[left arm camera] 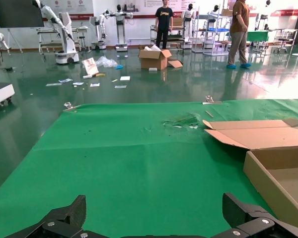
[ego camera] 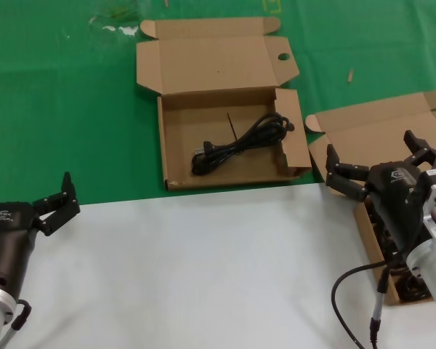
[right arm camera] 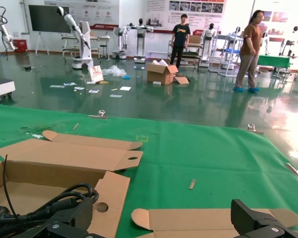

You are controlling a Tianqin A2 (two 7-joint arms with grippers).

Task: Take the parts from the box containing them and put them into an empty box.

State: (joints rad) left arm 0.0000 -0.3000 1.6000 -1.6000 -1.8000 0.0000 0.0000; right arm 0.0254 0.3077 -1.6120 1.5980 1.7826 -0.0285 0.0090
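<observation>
The brown box with round-holed flaps (ego camera: 178, 127) lies open on the green cloth at the middle back, with one black bundled power cord (ego camera: 240, 142) inside. The cord (right arm camera: 44, 206) and a holed flap (right arm camera: 109, 196) also show in the right wrist view. The plain box with ear tabs (ego camera: 381, 131) lies open at the right; dark cords (ego camera: 410, 285) show inside it, mostly hidden by my right arm. My right gripper (ego camera: 374, 154) is open and empty, above that box's open lid. My left gripper (ego camera: 57, 202) is open and empty at the near left, at the white surface's edge.
A white surface (ego camera: 203, 269) covers the near half of the table and green cloth (ego camera: 58, 109) the far half. Small scraps (ego camera: 120, 29) lie at the far left. In the left wrist view the holed box's wall (left arm camera: 268, 181) is to one side of my fingers.
</observation>
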